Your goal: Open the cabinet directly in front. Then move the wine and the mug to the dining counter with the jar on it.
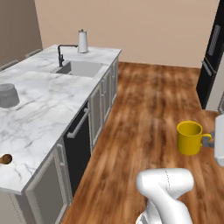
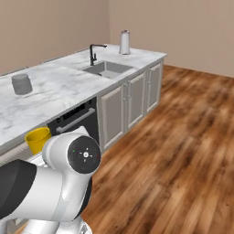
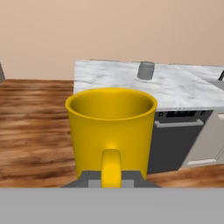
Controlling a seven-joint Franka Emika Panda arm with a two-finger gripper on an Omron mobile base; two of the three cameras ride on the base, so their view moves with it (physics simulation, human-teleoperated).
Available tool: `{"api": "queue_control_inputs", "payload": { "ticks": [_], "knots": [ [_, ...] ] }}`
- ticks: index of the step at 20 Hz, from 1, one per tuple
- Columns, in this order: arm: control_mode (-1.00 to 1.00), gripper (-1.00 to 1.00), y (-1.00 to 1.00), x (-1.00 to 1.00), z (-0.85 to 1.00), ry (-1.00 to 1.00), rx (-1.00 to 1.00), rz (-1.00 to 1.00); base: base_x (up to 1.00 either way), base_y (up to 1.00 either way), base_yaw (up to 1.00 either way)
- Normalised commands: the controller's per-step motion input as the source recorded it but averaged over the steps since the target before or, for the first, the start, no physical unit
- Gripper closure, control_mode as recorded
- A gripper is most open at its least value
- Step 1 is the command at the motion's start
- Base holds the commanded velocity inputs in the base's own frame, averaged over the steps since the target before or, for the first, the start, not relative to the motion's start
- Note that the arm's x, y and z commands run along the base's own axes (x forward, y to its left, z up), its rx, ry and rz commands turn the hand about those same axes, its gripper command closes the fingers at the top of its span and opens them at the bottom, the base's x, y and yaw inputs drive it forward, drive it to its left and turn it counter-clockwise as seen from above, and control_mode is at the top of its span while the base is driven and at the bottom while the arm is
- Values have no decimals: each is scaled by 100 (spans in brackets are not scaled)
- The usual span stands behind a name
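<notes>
Currently mid-transport, by all signs. Gripper clamped on the handle of the mug; mug carried upright over the wooden floor, at 3 o'clock in the left base view, at 9 o'clock in the right base view. Mug well apart from the counter, not yet above it. Jar standing on the marble at 9 o'clock in the left base view; in the hand view, at 1 o'clock beyond the mug rim. Sink and faucet set into the far end of the same top, paper roll behind.

Progress, judged: mug pickup done; mug placement near the jar outstanding. Cabinet state undeterminable here; brown bottle end on the marble at the left edge of the left base view, so wine transfer probably done.
</notes>
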Motion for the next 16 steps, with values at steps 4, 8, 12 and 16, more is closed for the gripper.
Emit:
{"api": "queue_control_inputs", "payload": {
  "ticks": [4, 8, 12, 16],
  "knots": [
    [100, 100, 0, 0, 0, 0, 0, 0, 76, 0, 1],
    [100, 100, 0, 0, 0, 0, 0, 0, 79, 1, 0],
    [100, 100, 0, 0, 0, 0, 0, 0, 79, 5, 0],
    [100, 100, 0, 0, 0, 0, 0, 0, 75, 12, 4]
  ]
}}
